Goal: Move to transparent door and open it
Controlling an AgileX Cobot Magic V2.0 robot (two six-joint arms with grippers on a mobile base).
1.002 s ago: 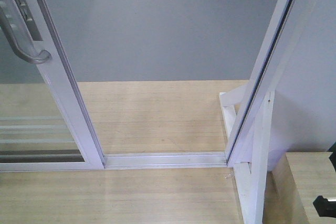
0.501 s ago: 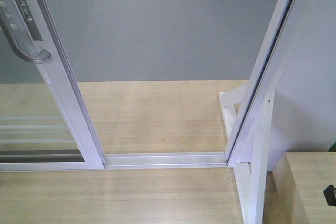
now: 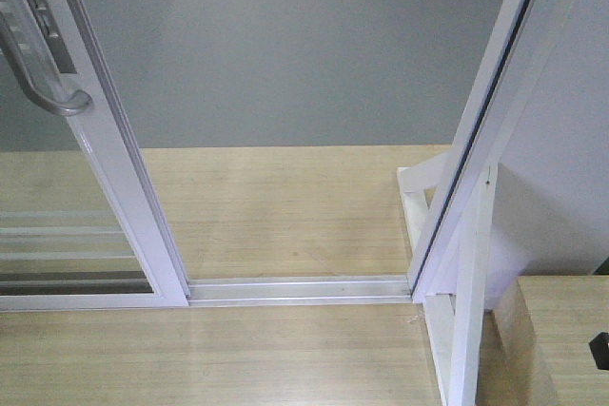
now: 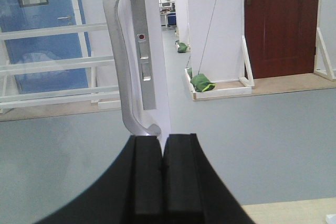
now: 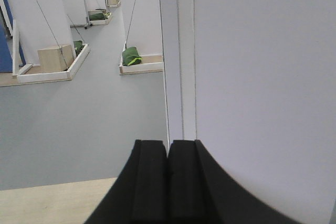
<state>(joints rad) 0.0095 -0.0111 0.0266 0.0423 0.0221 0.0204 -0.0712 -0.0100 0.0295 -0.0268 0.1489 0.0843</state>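
Both claws are pressed together and hold nothing: the left gripper (image 4: 163, 169) shows its two black fingers (image 4: 148, 177) meeting in a thin seam at the bottom of the left wrist view, and the right gripper (image 5: 168, 174) looks the same in the right wrist view. Just above the left gripper, very near but not clearly touching, hangs the lower curved end of the pale handle (image 4: 125, 56), which is fixed on the white stile of the transparent door (image 3: 119, 154). Beside the handle there is a narrow metal lock plate (image 4: 143, 51) with a small red dot. In the front view the transparent door stands at the left side, tilted by the camera angle, with thin white horizontal bars (image 3: 57, 235) seen through its glass near the floor. To its right the passage is open over the metal floor track (image 3: 300, 289), and the grey floor (image 3: 285, 54) is visible beyond the wooden platform (image 3: 276, 211). The slanted white frame post (image 3: 495, 111) closes this gap on the right side. The right gripper points at this white post (image 5: 181, 51) and at a plain white wall (image 5: 262, 77) next to it.
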